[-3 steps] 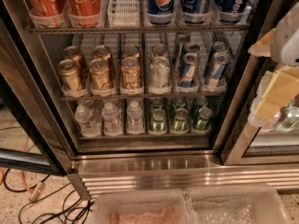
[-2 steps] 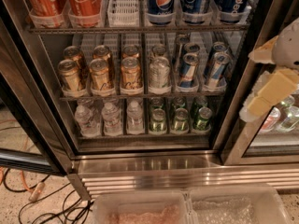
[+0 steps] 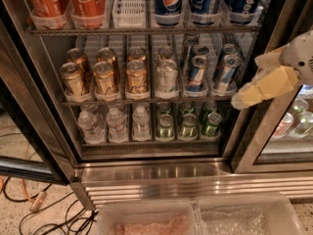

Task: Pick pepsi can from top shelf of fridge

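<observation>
Three dark blue pepsi cans (image 3: 168,1) (image 3: 204,1) (image 3: 244,1) stand on the right half of the top shelf (image 3: 146,30), their tops cut off by the frame edge. Red Coca-Cola cans (image 3: 88,1) stand at its left, with an empty white lane tray (image 3: 129,4) between the two groups. The fridge (image 3: 156,173) has a steel frame and a ribbed base. My gripper (image 3: 259,84), cream-coloured on a white wrist, hangs at the right in front of the fridge's right door post. It is below and to the right of the pepsi cans and holds nothing.
The middle shelf holds gold cans (image 3: 105,77), a silver can (image 3: 166,77) and slim blue-and-silver cans (image 3: 198,72). The bottom shelf holds water bottles (image 3: 115,124) and green cans (image 3: 188,126). The open glass door (image 3: 24,131) is at the left, with cables (image 3: 29,204) on the floor. Plastic bins (image 3: 195,219) sit below.
My gripper has moved left, from the right edge toward the fridge opening. The cans have not moved.
</observation>
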Robot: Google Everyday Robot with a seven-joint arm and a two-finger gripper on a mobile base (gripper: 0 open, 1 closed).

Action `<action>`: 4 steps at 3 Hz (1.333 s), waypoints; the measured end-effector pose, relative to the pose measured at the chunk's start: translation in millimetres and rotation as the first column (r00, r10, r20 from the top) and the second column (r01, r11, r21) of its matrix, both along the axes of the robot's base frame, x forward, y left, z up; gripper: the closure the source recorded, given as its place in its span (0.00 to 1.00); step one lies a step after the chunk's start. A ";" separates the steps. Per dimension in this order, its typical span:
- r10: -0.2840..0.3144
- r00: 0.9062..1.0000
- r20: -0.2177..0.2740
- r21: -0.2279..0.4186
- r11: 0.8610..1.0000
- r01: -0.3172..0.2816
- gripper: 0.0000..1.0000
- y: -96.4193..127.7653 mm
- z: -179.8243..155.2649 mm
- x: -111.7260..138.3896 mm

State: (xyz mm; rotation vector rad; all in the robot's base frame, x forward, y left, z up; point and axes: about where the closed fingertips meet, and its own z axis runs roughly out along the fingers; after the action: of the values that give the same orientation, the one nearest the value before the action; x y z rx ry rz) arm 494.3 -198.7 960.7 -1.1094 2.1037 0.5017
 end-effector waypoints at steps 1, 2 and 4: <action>-0.098 0.994 0.040 0.108 0.990 0.093 0.00 -4.9 18.8 4.3; -0.199 0.979 0.052 0.194 0.963 0.186 0.00 0.0 27.4 10.8; -0.342 0.936 0.089 0.232 0.921 0.314 0.00 2.6 41.1 23.9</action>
State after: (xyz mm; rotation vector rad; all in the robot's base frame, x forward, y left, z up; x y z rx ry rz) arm 518.2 -196.1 1001.7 -0.6305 2.0141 0.4672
